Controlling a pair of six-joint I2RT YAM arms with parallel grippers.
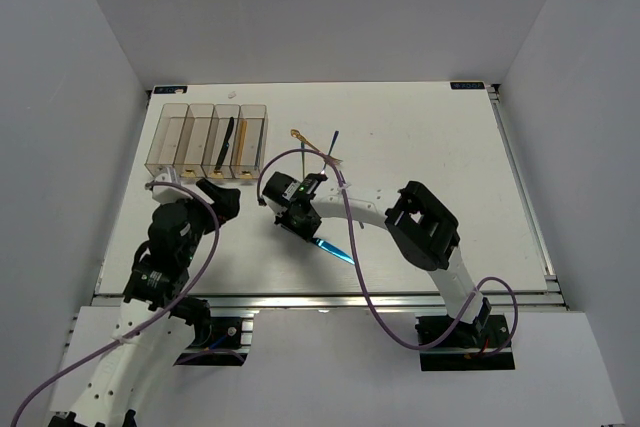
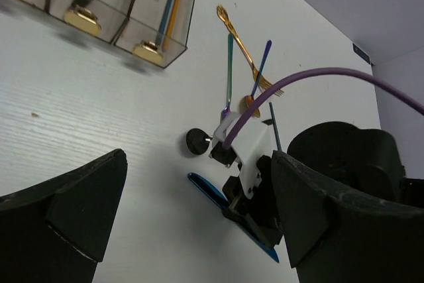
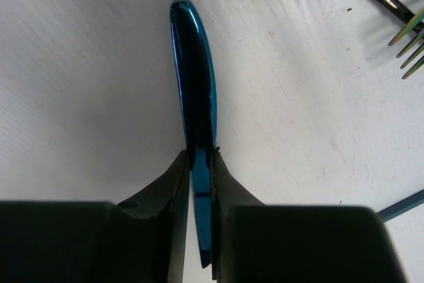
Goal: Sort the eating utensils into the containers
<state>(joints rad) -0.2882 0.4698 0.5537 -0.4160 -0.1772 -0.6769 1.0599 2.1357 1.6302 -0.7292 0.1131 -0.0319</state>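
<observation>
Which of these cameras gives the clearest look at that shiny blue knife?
The right wrist view: the blue knife runs up the frame, pinched in the right gripper. The top view shows only a thin blue sliver; the left wrist view shows it partly hidden under that gripper.

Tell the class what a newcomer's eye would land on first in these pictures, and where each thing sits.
The shiny blue knife stands out first, clamped between the right gripper's fingers near the table's middle. Next come the four joined clear containers at the far left, one holding a black utensil, and a loose gold fork just right of them.
</observation>
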